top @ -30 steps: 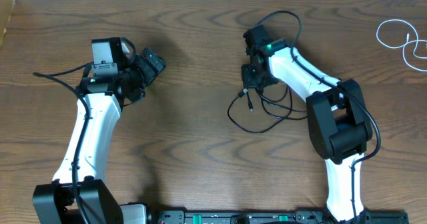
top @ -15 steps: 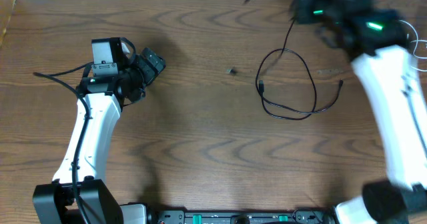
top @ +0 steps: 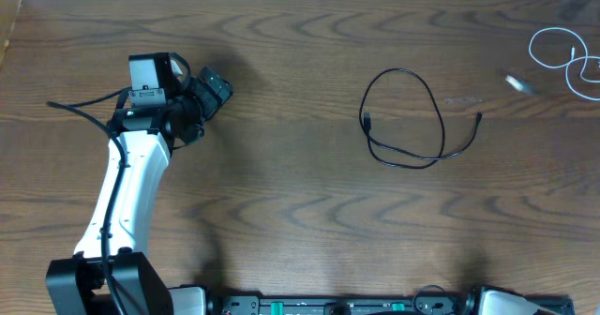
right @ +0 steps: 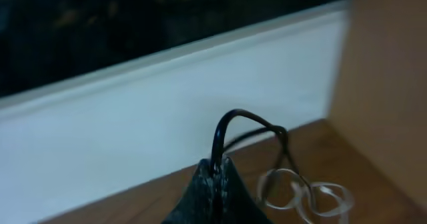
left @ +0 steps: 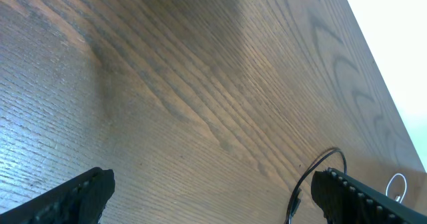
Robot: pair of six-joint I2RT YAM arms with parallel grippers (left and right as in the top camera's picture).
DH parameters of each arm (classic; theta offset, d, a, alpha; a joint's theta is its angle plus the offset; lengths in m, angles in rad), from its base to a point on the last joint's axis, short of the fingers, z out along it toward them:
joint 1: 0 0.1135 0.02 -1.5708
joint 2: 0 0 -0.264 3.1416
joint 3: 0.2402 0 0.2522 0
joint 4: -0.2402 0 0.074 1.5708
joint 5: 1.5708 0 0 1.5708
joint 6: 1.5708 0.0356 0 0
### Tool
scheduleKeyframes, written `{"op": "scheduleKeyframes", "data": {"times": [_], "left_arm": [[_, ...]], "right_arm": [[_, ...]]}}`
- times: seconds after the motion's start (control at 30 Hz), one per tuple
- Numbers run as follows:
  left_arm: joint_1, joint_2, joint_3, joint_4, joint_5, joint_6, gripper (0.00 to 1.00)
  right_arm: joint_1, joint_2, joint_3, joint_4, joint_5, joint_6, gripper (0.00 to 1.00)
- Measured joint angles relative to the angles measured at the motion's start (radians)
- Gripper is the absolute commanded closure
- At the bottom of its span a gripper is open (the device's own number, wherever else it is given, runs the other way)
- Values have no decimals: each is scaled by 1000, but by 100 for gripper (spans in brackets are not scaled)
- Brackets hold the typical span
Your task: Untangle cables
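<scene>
The black cable lies in one open loop on the table, right of centre, both plug ends free. The white cable lies coiled at the far right edge. My left gripper is open and empty, well left of both; in the left wrist view its fingers are wide apart, with the black cable beyond the right finger. My right arm is out of the overhead view. In the right wrist view its jaws are shut with a thin black cord rising from between them, above white loops.
A small blurred grey streak shows left of the white cable. A white wall runs along the table's far edge. A brown upright surface stands at the right. The arm bases sit along the front edge.
My right arm swung from the table's middle up to the far right and left the overhead view. The black cable went from bunched at the gripper to an open loop. The left arm stayed still.
</scene>
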Motion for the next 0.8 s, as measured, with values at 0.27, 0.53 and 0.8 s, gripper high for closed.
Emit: {"op": "scheduleKeyframes", "data": {"times": [0.27,0.53,0.8], "left_arm": [[0,0,0,0,0,0,1],[0,0,0,0,0,0,1],[0,0,0,0,0,0,1]], "right_arm": [[-213,92,0,-47,127,48,99],[-402,316,-1,-88,176,92,99],[-515,504,-1,-151,145,143,45]]}}
